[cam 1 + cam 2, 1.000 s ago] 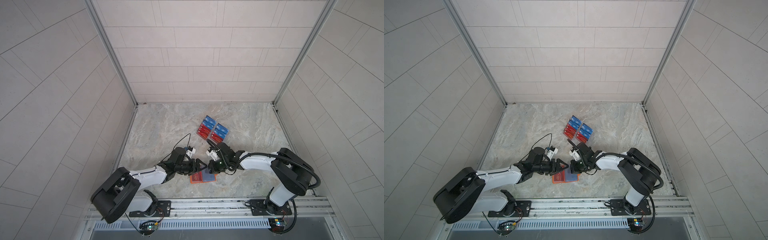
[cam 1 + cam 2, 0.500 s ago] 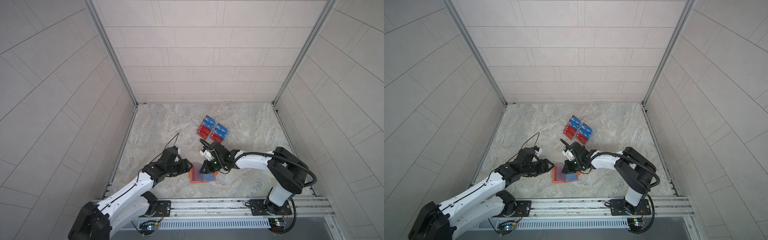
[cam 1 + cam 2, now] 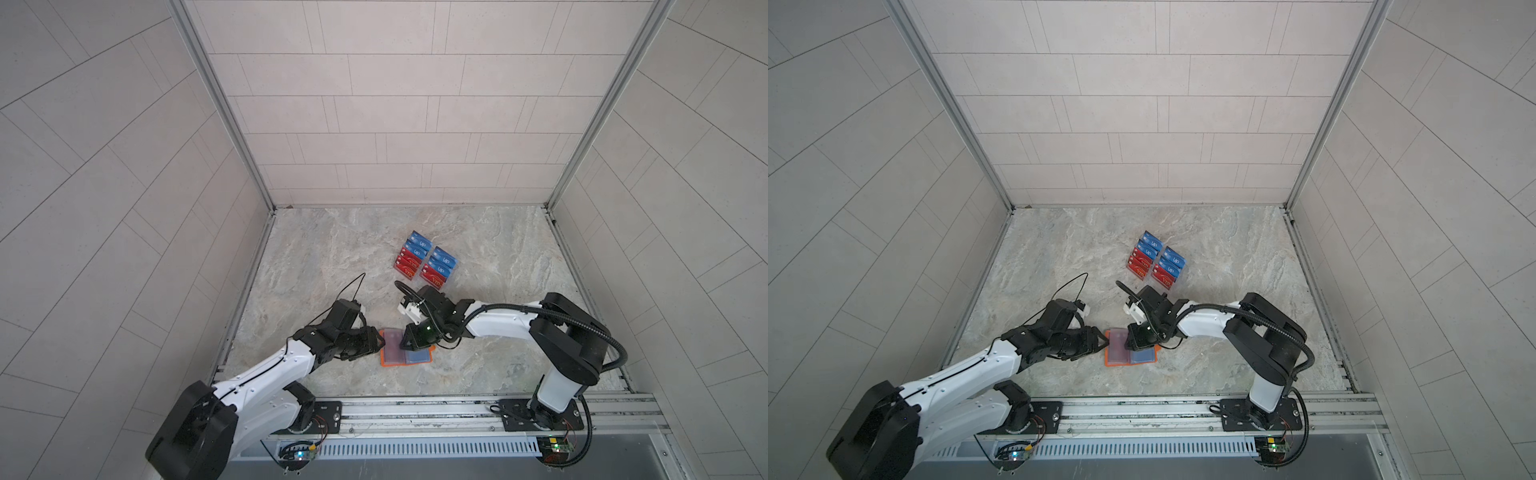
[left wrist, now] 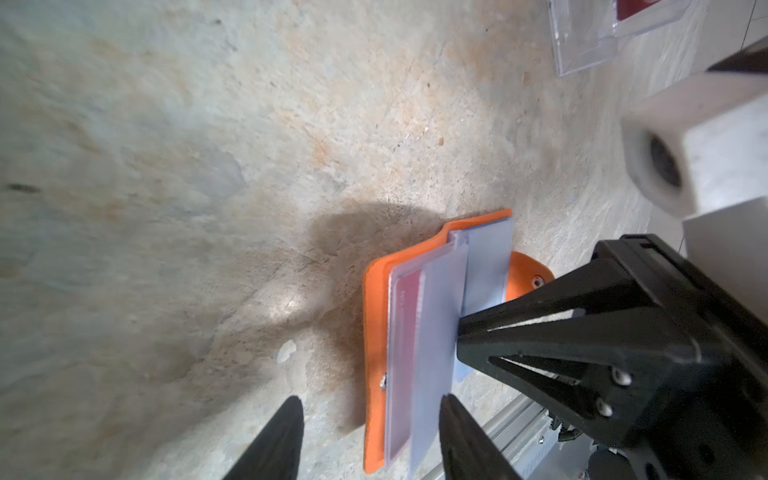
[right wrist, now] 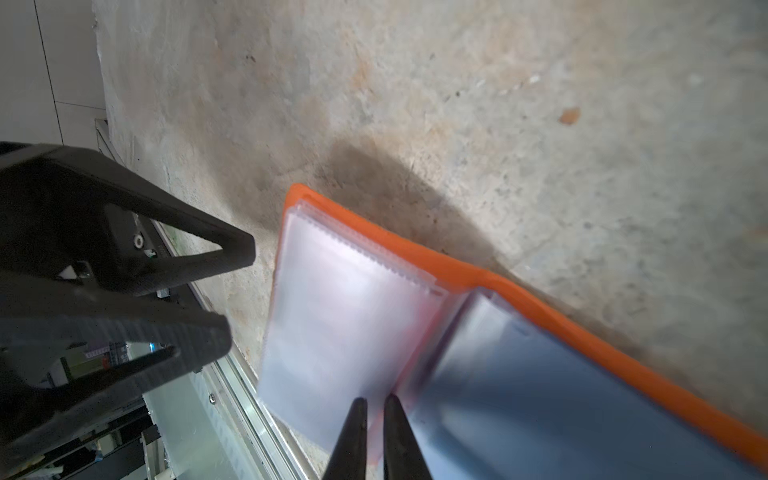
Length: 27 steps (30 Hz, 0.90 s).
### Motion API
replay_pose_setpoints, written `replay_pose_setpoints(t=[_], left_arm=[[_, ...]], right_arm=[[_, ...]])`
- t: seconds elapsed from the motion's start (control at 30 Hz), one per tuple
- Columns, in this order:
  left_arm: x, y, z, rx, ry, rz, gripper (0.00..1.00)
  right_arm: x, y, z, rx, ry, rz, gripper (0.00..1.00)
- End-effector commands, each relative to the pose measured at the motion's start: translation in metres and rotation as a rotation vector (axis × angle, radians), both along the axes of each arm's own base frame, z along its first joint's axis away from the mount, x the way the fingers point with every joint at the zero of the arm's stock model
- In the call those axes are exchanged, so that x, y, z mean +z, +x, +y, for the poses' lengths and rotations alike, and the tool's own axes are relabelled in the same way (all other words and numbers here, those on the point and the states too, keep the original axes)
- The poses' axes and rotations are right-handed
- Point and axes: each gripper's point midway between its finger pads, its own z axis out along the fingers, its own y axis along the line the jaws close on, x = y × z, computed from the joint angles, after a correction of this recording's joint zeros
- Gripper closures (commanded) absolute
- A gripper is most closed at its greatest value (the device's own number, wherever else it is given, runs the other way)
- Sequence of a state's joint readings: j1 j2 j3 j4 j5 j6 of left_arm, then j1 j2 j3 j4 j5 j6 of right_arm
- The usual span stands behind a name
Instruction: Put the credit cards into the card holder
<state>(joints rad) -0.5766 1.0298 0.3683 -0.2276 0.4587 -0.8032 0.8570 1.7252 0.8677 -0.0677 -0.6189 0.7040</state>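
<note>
The left gripper (image 4: 370,402) stands half open and empty at the edge of the open card holder (image 4: 371,332). The right gripper (image 5: 376,401) is nearly shut at the holder's spine, and I cannot tell whether it pinches a sleeve. If it does, pulling could drag the holder or crease the sleeve. Beyond the right gripper, the credit cards (image 3: 426,262) sit in the clear stand (image 4: 582,45).

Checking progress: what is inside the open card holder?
A red card in one clear sleeve, a blue card facing it; the right end effector hides part of the fold.
</note>
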Motion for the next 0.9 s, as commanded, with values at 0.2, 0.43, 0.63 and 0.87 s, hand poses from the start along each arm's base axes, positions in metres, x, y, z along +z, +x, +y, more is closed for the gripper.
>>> replay_pose_setpoints(t=[0.2,0.43,0.63,0.87], left_arm=[[-0.012,-0.002,-0.01,-0.035,-0.04,0.009,0.56],[-0.017,0.004,-0.014,-0.044,-0.039,0.011,0.62],[-0.018,0.015,-0.017,-0.048,-0.025,0.002,0.62],[-0.019,0.025,-0.021,-0.069,-0.012,-0.001,0.59]], right_arm=[[-0.013,0.009,0.006,-0.064,0.003,-0.003,0.86],[-0.015,0.015,0.005,-0.123,0.004,-0.005,0.86],[-0.02,0.019,0.005,-0.196,0.02,0.017,0.86],[-0.018,0.026,-0.004,-0.295,0.024,0.0,0.86]])
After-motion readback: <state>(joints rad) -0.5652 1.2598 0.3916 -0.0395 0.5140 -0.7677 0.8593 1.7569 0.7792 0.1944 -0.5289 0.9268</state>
